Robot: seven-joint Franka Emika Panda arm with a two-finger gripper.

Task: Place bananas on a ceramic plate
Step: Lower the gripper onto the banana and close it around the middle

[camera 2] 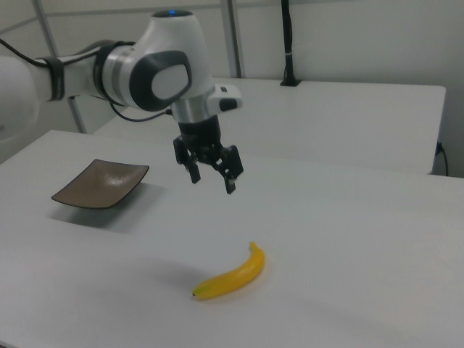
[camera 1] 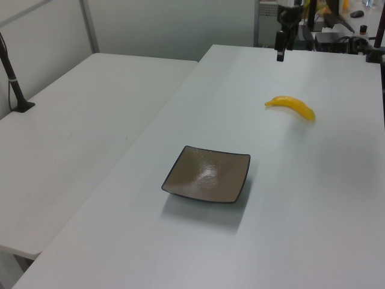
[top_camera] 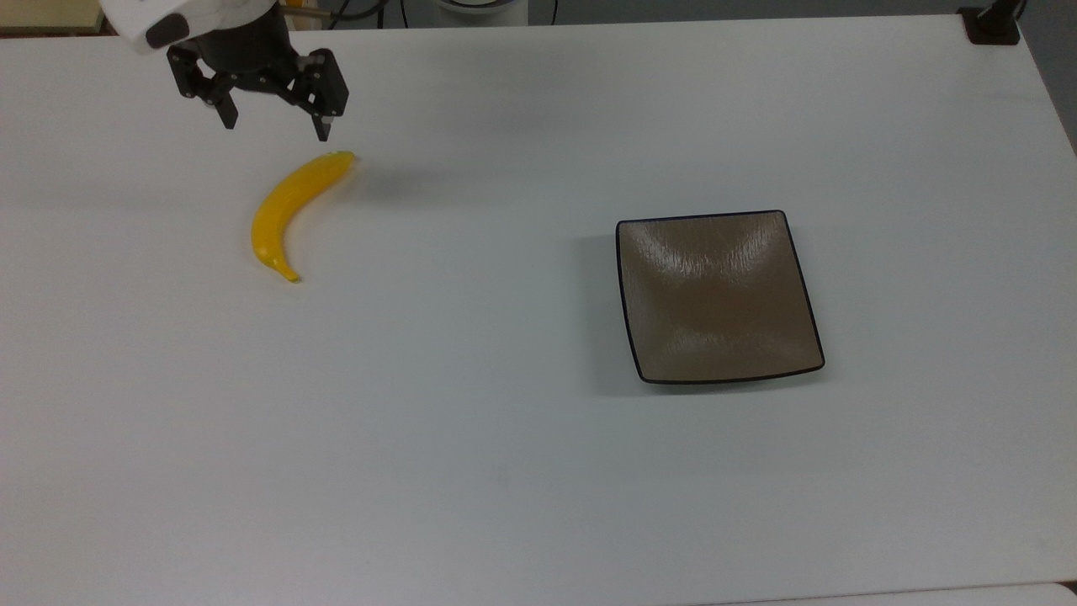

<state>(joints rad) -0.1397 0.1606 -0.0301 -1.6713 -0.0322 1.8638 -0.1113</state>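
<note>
A yellow curved banana [top_camera: 290, 206] lies flat on the white table [top_camera: 471, 471] toward the top view's left, its stem tip pointing to the near side. It also shows as the banana [camera 1: 292, 106] in the left view and the banana [camera 2: 232, 275] in the right view. The square brown ceramic plate [top_camera: 719, 295] with its thin dark rim sits apart toward the top view's right, with nothing on it; the plate [camera 1: 207, 174] [camera 2: 101, 183] is bare from the sides too. My gripper [top_camera: 276, 128] [camera 2: 212, 183] hangs open and holds nothing, above the table just beyond the banana's blunt end.
A black clamp post [top_camera: 993, 25] stands at the table's far right corner in the top view. A second white table [camera 1: 72, 132] adjoins on the left view's left. Cluttered gear [camera 1: 337, 24] lines the far edge behind the arm [camera 2: 145, 72].
</note>
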